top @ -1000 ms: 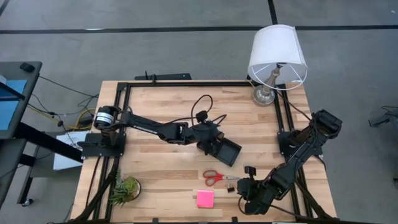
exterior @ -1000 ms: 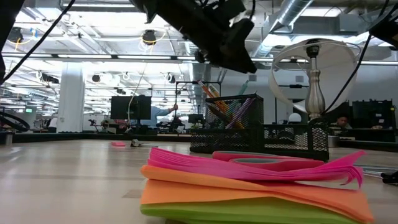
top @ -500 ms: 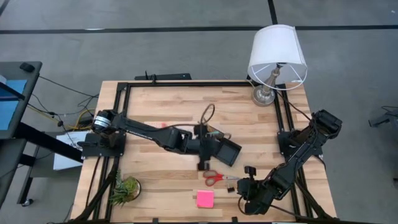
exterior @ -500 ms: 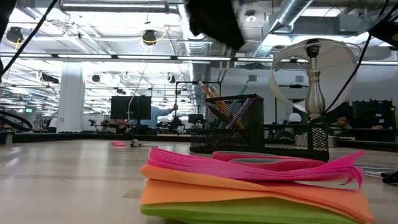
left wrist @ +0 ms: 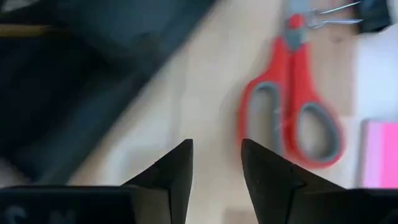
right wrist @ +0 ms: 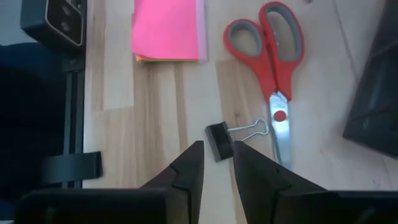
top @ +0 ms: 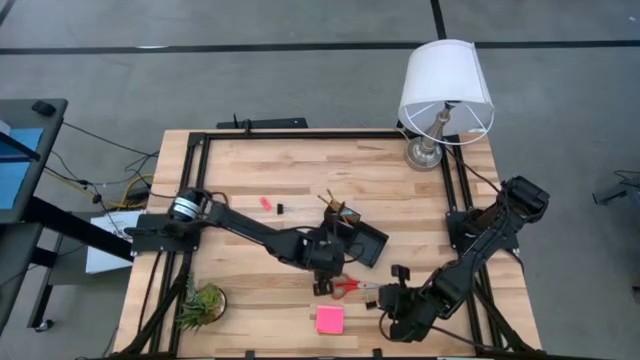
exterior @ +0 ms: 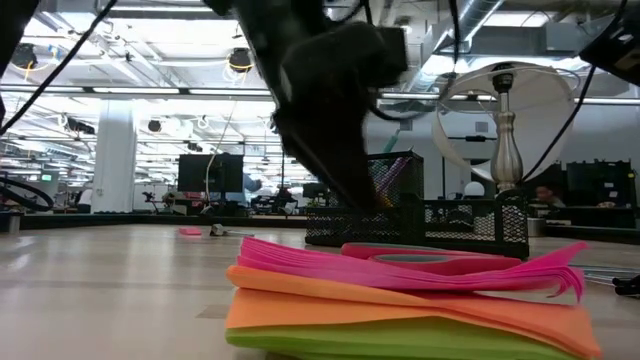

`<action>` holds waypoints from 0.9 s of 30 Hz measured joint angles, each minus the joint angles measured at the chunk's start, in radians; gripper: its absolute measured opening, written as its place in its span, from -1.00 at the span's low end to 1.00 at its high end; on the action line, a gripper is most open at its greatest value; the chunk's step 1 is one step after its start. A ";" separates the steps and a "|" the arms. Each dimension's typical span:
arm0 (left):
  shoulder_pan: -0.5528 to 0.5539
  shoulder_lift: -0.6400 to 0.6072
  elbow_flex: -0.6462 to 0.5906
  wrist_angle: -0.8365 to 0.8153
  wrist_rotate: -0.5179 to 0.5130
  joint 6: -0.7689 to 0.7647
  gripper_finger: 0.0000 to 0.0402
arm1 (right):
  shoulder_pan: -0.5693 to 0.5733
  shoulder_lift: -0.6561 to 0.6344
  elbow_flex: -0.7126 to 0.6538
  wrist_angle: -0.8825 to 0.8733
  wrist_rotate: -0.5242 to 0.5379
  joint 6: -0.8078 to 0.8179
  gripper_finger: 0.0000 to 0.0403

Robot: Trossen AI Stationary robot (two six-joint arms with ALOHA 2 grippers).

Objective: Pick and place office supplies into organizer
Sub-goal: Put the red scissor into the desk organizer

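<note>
Red-handled scissors lie on the bench just beside the organizer. The left gripper has swung down from the organizer to hover by their handles, fingers narrowly parted and empty, likely the next pick. The right gripper waits over the binder clip, fingers narrow.

A lamp with a white shade stands at the far right corner of the wooden surface, well apart from either gripper. A small green plant sits at the near left edge. Beyond the surface a grey floor shows, and a blue-topped stand at left.
</note>
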 joint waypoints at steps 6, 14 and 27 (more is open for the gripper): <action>-0.002 0.063 0.000 0.031 0.090 -0.002 -0.37 | -0.006 0.000 0.000 -0.006 -0.001 0.000 -0.60; -0.001 0.062 -0.001 0.015 0.077 -0.037 -0.37 | -0.003 0.000 0.000 -0.006 -0.003 -0.045 -0.60; -0.006 0.118 0.002 -0.017 0.075 -0.038 -0.81 | -0.003 0.000 0.000 -0.009 -0.003 -0.045 -0.60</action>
